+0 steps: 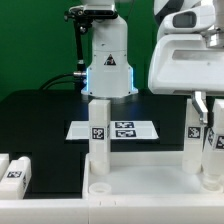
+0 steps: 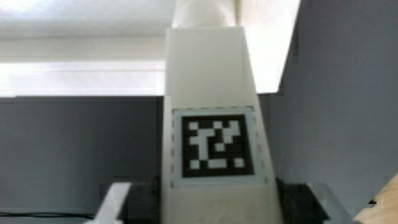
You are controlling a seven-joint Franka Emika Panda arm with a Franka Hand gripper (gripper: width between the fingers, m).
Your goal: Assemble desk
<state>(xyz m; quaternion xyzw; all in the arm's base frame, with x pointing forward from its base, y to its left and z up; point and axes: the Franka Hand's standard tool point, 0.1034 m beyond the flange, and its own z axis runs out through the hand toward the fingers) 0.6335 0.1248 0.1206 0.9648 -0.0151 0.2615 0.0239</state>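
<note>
The desk's white rimmed tabletop (image 1: 135,188) lies at the front of the exterior view. One tagged white leg (image 1: 97,140) stands upright in its left corner. At the exterior view's right, a second tagged leg (image 1: 196,145) stands upright on the tabletop under the arm. My gripper (image 1: 204,108) holds a third leg beside it. In the wrist view the leg (image 2: 217,110) fills the middle, its tag facing the camera. The gripper (image 2: 214,205) is shut on it, with a finger (image 2: 121,202) against each side. Another white part (image 1: 214,160) shows just right of the held leg.
The marker board (image 1: 112,128) lies flat on the black table behind the tabletop. The arm's white base (image 1: 108,62) stands behind it. Two loose white legs (image 1: 15,172) lie at the exterior view's front left. A green wall is at the back left.
</note>
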